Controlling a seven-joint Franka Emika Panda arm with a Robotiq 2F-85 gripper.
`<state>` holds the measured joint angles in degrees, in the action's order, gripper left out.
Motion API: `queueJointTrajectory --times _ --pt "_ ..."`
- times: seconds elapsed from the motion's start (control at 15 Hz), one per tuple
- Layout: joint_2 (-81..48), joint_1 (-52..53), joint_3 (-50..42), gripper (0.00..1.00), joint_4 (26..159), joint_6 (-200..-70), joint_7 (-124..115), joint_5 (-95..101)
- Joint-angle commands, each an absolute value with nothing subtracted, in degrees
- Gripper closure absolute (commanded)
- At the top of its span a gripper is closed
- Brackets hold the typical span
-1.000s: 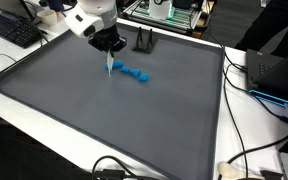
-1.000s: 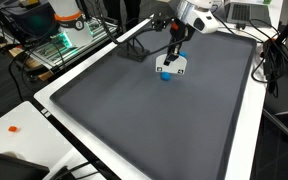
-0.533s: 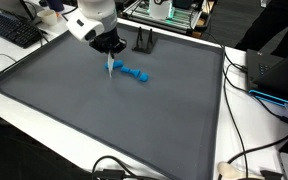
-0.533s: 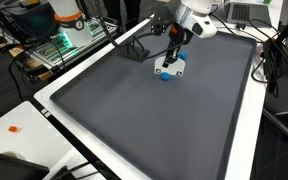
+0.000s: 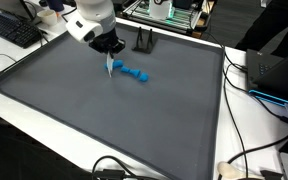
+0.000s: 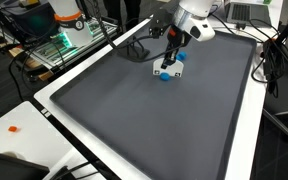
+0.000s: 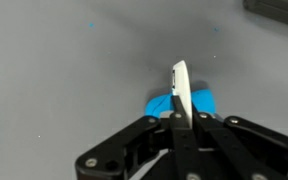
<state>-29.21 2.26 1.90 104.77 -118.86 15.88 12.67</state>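
Pinching a broad, flat white piece (image 5: pixel 109 66), the gripper (image 5: pixel 110 54) hangs over the grey mat (image 5: pixel 104 120) in an exterior view. The piece's tip is just beside the blue object (image 5: pixel 136 73), and little differs from a second ago. In an exterior view, the gripper (image 6: pixel 170 50) has edged down and slightly sideways, so the piece (image 6: pixel 166 68) now reaches down to the blue object (image 6: pixel 165 78). In the wrist view the jaws stay pressed on the piece (image 7: pixel 180 85), with the blue object (image 7: pixel 206 100) behind it.
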Motion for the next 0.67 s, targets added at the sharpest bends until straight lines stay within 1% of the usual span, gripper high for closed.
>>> queueJointTrajectory --times 0.0,0.6 --pt "-29.6 0.9 1.9 0.99 107.3 -118.9 17.4 12.7" --pt "-28.1 0.6 1.8 0.99 108.5 -116.3 18.3 12.8"
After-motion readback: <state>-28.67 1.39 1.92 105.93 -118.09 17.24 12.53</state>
